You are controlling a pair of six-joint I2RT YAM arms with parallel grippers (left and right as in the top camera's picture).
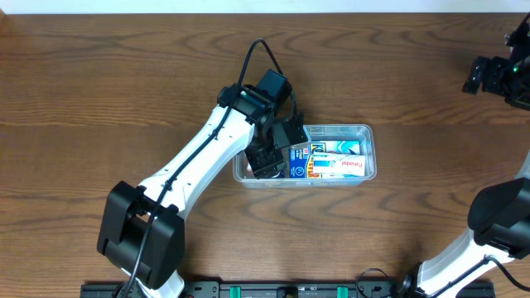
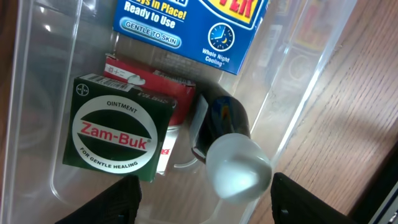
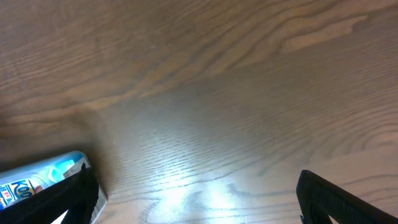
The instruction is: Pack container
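Brown wooden table (image 1: 99, 74). A green Zam-Buk box (image 2: 115, 127) overlaps a red box (image 2: 168, 90) (silver-capped dark bottle (image 2: 227, 118) just beside).

Wooden table (image 3: 224, 93), blue-white item (image 3: 43, 177) lower left

The left end of the container (image 1: 348, 127) is closed off from above by the left arm (image 1: 207, 157) and the left end effector (image 1: 267, 161). Its fingers stand spread over a floor crowded with a green Zam-Buk box (image 2: 115, 127), a red box (image 2: 155, 87), a blue box (image 2: 186, 25) and a dark bottle (image 2: 236, 165), with bare floor only along the walls. The right end is filled by flat packs (image 1: 341, 163), while the tabletop (image 1: 124, 66) around the container lies open, and the right end effector (image 1: 489, 76) sits well apart near the upper-right edge over bare wood.
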